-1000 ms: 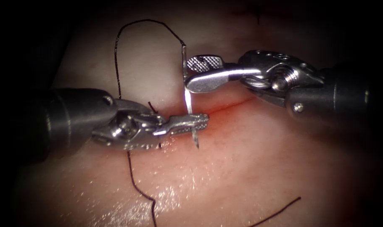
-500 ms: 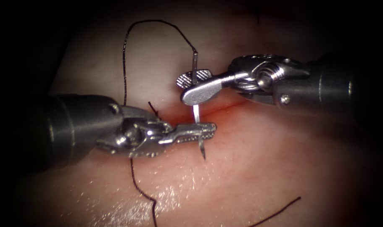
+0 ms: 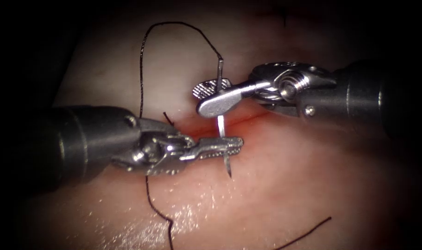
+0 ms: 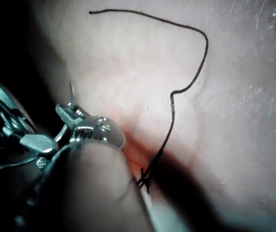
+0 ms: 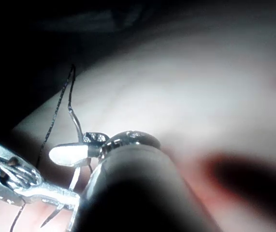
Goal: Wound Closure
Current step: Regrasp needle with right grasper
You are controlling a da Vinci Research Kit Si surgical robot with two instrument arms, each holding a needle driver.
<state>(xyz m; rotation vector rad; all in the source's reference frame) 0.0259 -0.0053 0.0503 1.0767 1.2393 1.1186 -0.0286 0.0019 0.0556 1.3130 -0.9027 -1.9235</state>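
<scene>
The curved needle (image 3: 222, 122) stands nearly upright over the cut (image 3: 248, 118), clear of the tissue (image 3: 289, 176), with its point toward the near side. My left tool (image 3: 222, 146) is shut on it close to the point. My right tool (image 3: 211, 95) reaches in from the right, its jaws open around the needle's upper part near the tail. Black thread (image 3: 143, 60) arcs from the tail up, left and down behind the left tool. In the right wrist view the right tool (image 5: 82, 146) has its open jaws around the needle (image 5: 74, 118). In the left wrist view the left tool (image 4: 75, 118) holds the needle (image 4: 72, 90).
A short cut thread end (image 3: 167, 117) sticks up by the cut's left part, with red fluid (image 3: 206, 127) around it. Thread (image 3: 157, 213) trails toward the near edge, and a loose thread end (image 3: 308, 231) lies at the near right. A knot (image 4: 145, 181) sits on the cut.
The right tool has moved left and brought its open jaws around the needle's upper part. The left tool, holding the needle, has drifted right and slightly down.
</scene>
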